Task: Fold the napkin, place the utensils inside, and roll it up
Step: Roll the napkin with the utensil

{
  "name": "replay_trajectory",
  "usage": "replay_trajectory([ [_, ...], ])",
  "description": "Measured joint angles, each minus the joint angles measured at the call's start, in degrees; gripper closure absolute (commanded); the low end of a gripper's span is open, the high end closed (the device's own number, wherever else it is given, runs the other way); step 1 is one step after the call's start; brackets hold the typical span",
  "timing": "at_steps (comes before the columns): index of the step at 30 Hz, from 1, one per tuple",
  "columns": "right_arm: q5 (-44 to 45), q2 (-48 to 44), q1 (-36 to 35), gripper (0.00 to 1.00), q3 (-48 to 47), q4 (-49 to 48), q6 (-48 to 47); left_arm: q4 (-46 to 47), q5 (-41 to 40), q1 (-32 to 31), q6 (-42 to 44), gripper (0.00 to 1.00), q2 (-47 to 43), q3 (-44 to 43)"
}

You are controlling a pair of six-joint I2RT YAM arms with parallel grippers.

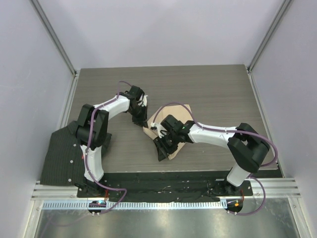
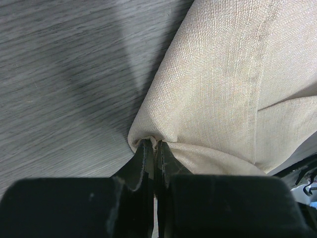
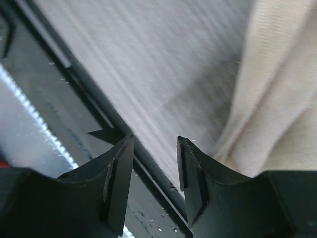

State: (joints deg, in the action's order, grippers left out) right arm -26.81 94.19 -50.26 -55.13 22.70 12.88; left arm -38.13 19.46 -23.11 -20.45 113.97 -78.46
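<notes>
At desk centre, a bit twd right edge: napkin (image 1: 184,113), beige, already doubled w/ a seam showing; middle hidden by R arm (image 1: 213,133).
Long axis: approx far edge to near edge, slanted; can't be exact.
L gripper (image 2: 153,148): pressed together, pinching the napkin's left fold; cloth bunches at the tips.
R gripper (image 3: 154,145): spread, nothing btw the fingers; low over bare desk by the napkin's near corner, close to near edge; cloth just beside it, not touching.
Nearer arm: both at the cloth; L has hold, R is free.
Missing: utensils, not seen in any view.
Next move (guess): R must shift sideways onto the cloth edge before closing.
Surface: grey wood-grain desk (image 1: 213,84), smooth; cloth prob slides.
Room: pale walls (image 1: 148,29) on 3 sides; dark ribbed cloth (image 1: 59,153) at near-left corner, well apart from napkin.
</notes>
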Motion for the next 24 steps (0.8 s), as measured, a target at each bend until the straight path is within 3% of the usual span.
replay_trajectory([
  [10, 9.22, 1.46, 0.48, 0.53, -4.15, 7.02, -1.9, 0.0, 0.04, 0.0, 0.15, 1.0, 0.0, 0.0],
  [24, 11.13, 1.46, 3.43, 0.53, -3.78, 9.07, -3.56, 0.0, 0.04, 0.0, 0.17, 1.0, 0.0, 0.0],
])
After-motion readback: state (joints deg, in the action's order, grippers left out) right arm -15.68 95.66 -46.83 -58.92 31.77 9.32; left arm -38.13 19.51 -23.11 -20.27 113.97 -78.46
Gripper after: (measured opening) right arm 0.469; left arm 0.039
